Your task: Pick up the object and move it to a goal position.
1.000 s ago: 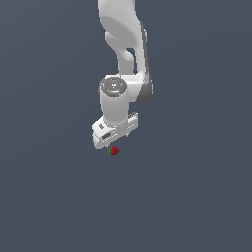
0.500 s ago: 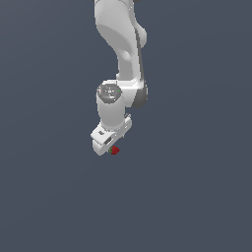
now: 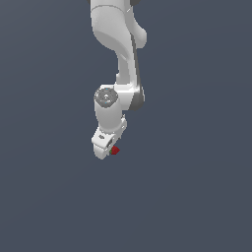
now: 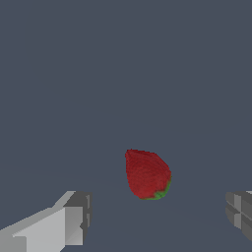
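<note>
The object (image 4: 146, 174) is a small red strawberry-shaped lump with a green tip, lying on the flat grey floor. In the exterior view the object (image 3: 114, 150) shows as a red speck peeking out beside the white hand. My gripper (image 4: 157, 221) is open, its two fingertips (image 4: 74, 221) spread wide to either side of the object without touching it. In the exterior view the gripper (image 3: 104, 149) hangs low over the floor with the object partly hidden behind it.
The white arm (image 3: 118, 54) reaches down from the top of the exterior view. A plain dark grey floor (image 3: 197, 197) surrounds everything.
The hand has swung toward the exterior view's left and dropped lower, turning about its wrist. The object lies where it was.
</note>
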Controlling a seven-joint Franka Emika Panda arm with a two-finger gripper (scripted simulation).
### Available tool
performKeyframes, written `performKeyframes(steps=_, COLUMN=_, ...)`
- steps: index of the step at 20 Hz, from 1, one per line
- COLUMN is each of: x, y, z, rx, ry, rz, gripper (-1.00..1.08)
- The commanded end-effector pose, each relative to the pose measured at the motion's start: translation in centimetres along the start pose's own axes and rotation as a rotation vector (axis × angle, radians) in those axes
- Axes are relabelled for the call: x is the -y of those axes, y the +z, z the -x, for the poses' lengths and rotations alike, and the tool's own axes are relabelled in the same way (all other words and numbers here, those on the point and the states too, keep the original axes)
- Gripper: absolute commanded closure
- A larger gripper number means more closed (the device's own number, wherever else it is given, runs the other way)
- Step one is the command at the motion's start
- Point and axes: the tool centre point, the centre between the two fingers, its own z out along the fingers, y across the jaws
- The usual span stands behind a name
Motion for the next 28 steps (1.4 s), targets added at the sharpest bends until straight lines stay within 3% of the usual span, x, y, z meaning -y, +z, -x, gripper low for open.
performKeyframes(steps=1, x=-0.1, y=0.3, z=0.1, rx=-0.003, ry=-0.033, rz=0.001, gripper=-0.92)
performKeyframes(steps=13, x=-0.2, y=0.9, z=0.2, rx=-0.006, ry=-0.069, rz=0.001, gripper=-0.92)
performKeyframes(steps=27, x=-0.2, y=5.6, z=0.2, rx=-0.006, ry=-0.074, rz=0.001, gripper=-0.92)
performKeyframes(steps=28, x=-0.2, y=5.6, z=0.2, rx=-0.006, ry=-0.074, rz=0.001, gripper=1.08)
